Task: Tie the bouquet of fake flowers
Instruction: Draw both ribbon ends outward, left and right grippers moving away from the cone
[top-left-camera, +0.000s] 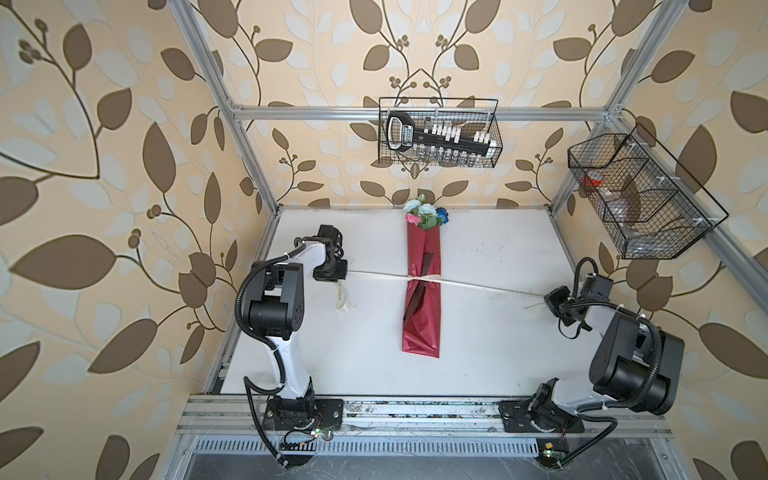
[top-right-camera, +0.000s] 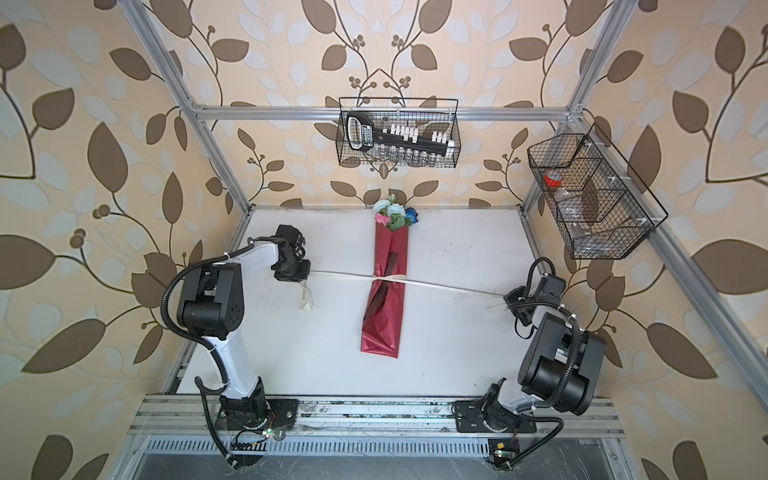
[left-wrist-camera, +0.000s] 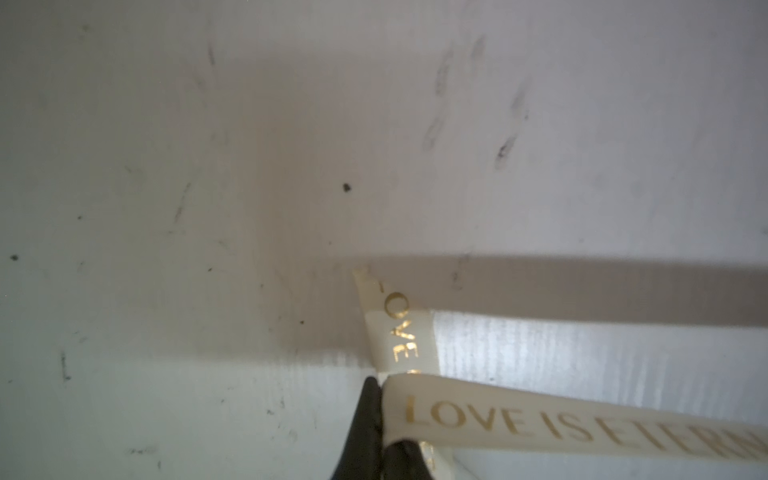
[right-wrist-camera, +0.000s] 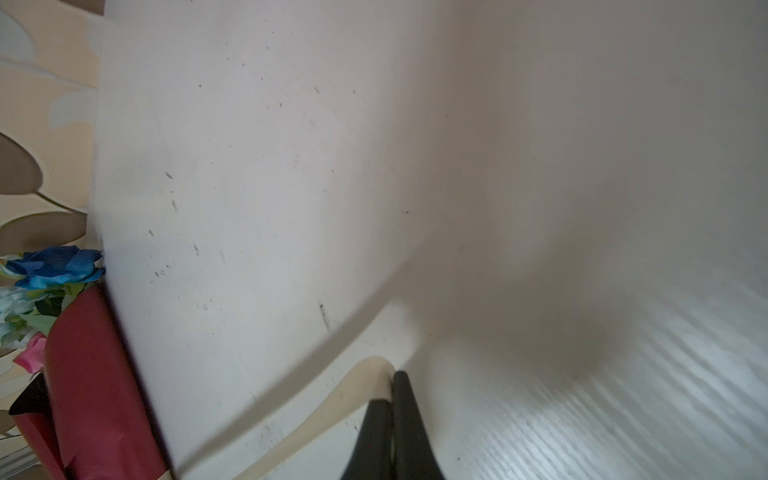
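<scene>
The bouquet of fake flowers (top-left-camera: 420, 214) lies mid-way across the white table (top-left-camera: 478, 353), its stems sheathed in a glossy red wrapping sheet (top-left-camera: 422, 316). A flat cream ribbon (top-left-camera: 478, 286) with gold lettering cinches its waist. The left gripper (left-wrist-camera: 379, 386) and right gripper (right-wrist-camera: 392, 386) each pinch one ribbon end. The ribbon is taut between them, evidently to tighten the knot.

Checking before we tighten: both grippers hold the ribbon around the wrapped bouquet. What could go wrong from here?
1. The right gripper seems to pinch the ribbon close to its end; a harder pull may slip it free.
2. The bouquet lies loose, blooms at the table's back edge; an uneven pull from the left gripper could drag or turn it.
3. The taut ribbon cinches the red wrap, which might tear there.
</scene>
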